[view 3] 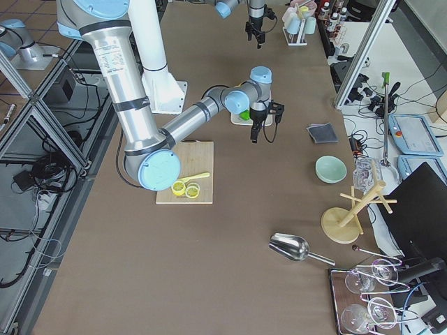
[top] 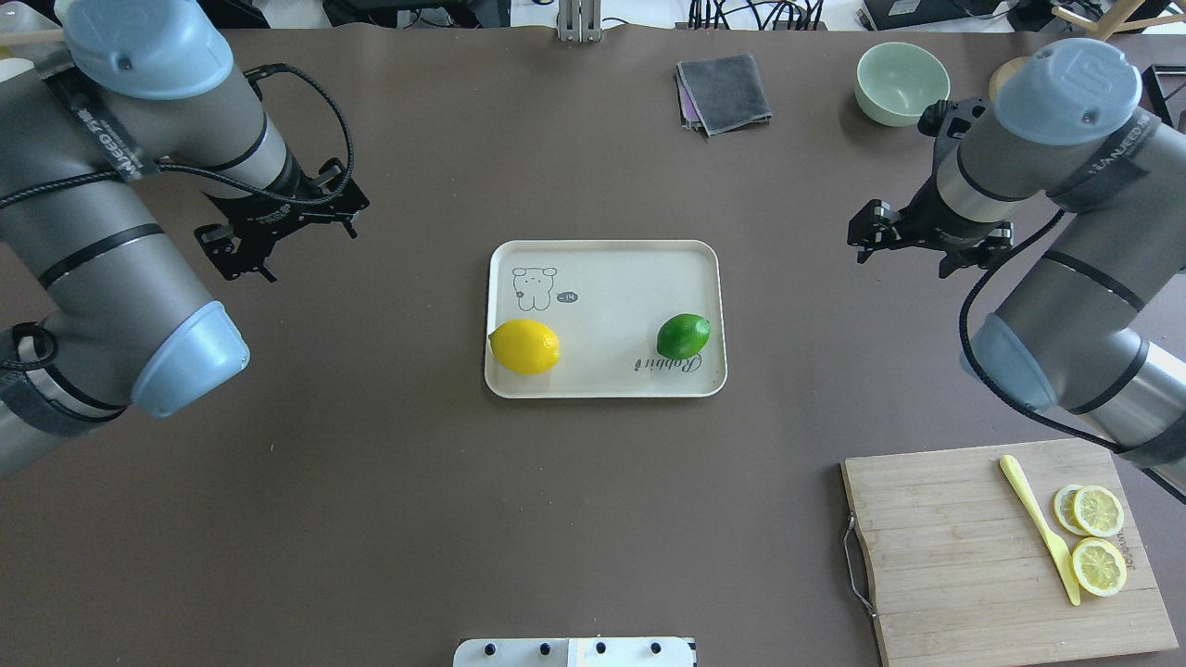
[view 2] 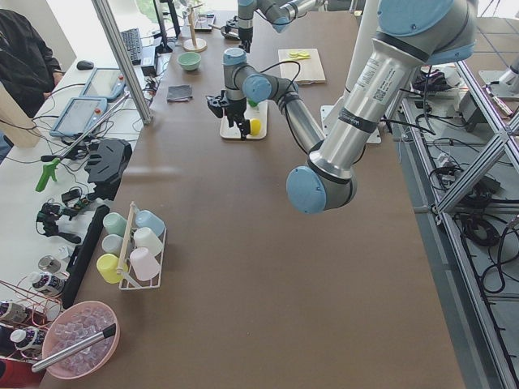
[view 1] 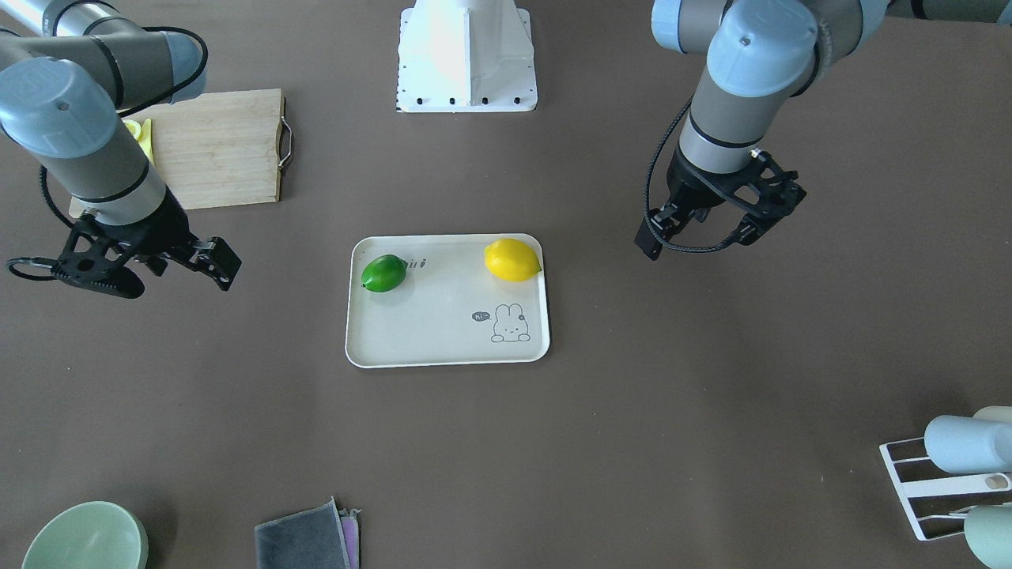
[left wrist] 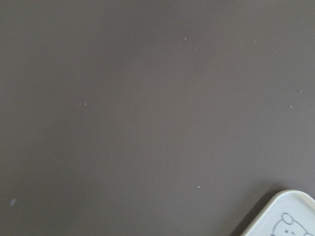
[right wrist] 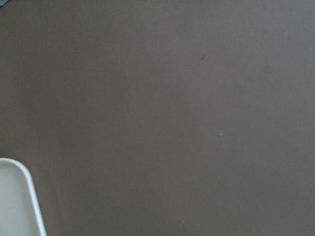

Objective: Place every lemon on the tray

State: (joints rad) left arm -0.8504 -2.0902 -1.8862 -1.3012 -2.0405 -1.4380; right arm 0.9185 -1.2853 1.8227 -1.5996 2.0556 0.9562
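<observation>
The cream tray (top: 611,278) with the bunny drawing lies at the table's middle. The yellow lemon (top: 524,346) rests in its near-left corner and the green lemon (top: 683,334) near its near-right edge. In the front view they show as yellow lemon (view 1: 512,260) and green lemon (view 1: 384,273) on the tray (view 1: 443,332). My left gripper (top: 283,236) hangs open and empty left of the tray. My right gripper (top: 913,250) hangs open and empty right of it. Each wrist view shows only brown table and a tray corner (left wrist: 290,216) (right wrist: 15,201).
A wooden cutting board (top: 964,547) with lemon slices (top: 1098,537) and a yellow knife (top: 1038,528) lies near right. A green bowl (top: 902,83) and a grey cloth (top: 723,93) sit at the far edge. A cup rack (view 1: 957,474) stands at the far left.
</observation>
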